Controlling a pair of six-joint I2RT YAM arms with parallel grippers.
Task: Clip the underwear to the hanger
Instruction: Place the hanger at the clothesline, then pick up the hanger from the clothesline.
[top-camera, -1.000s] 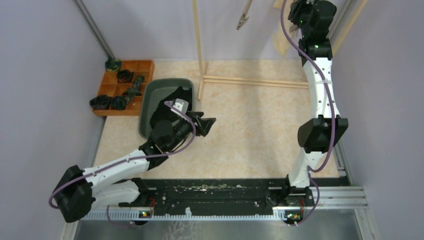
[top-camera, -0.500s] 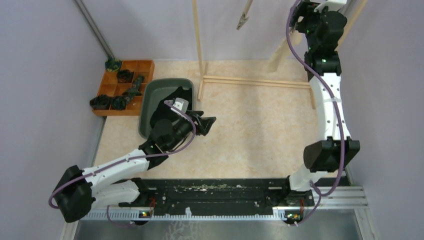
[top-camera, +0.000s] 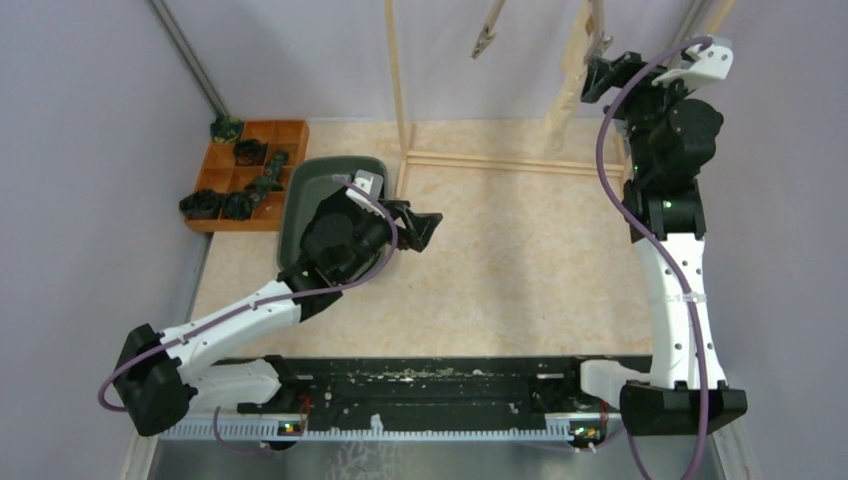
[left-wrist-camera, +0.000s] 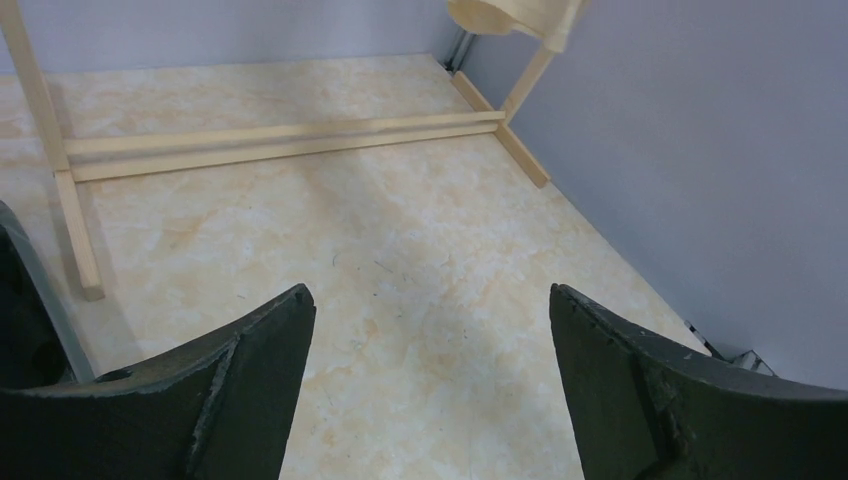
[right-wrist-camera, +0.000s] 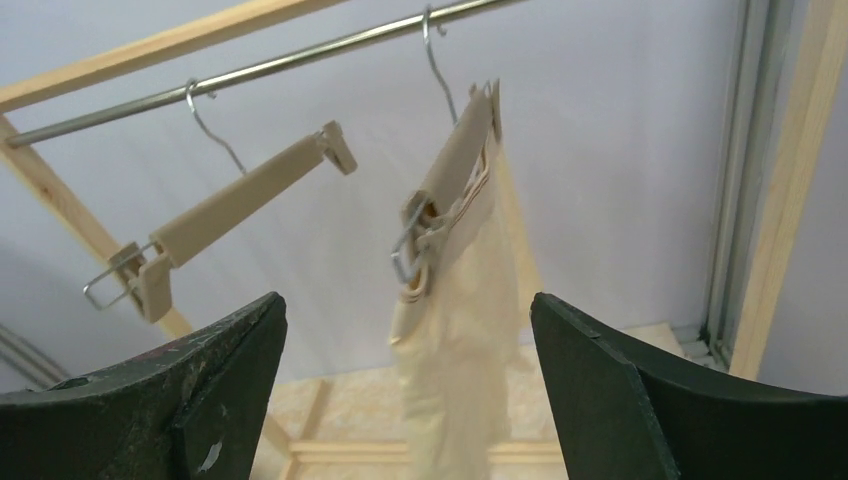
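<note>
The pale cream underwear (right-wrist-camera: 480, 310) hangs clipped at its waistband on a beige hanger (right-wrist-camera: 455, 165) hooked over the metal rail (right-wrist-camera: 300, 58). It looks slightly blurred. My right gripper (right-wrist-camera: 407, 300) stands open a short way in front of it, touching nothing. In the top view this gripper (top-camera: 600, 75) is just right of the hanging underwear (top-camera: 568, 85). A second hanger (right-wrist-camera: 240, 200) hangs empty and tilted to the left. My left gripper (top-camera: 422, 222) is open and empty over the table beside the bin. The left wrist view shows only floor between its fingers (left-wrist-camera: 250, 350).
A dark green bin (top-camera: 300, 185) sits under the left arm, largely hidden by it. An orange compartment tray (top-camera: 285, 135) with dark bundles lies at the far left. The wooden rack's base bars (top-camera: 500, 160) cross the table's far side, with uprights (top-camera: 395, 60) rising from them.
The right gripper has opened and drawn back from the rack, leaving the cream underwear hanging on its hanger. The left gripper opened wider and rose slightly.
</note>
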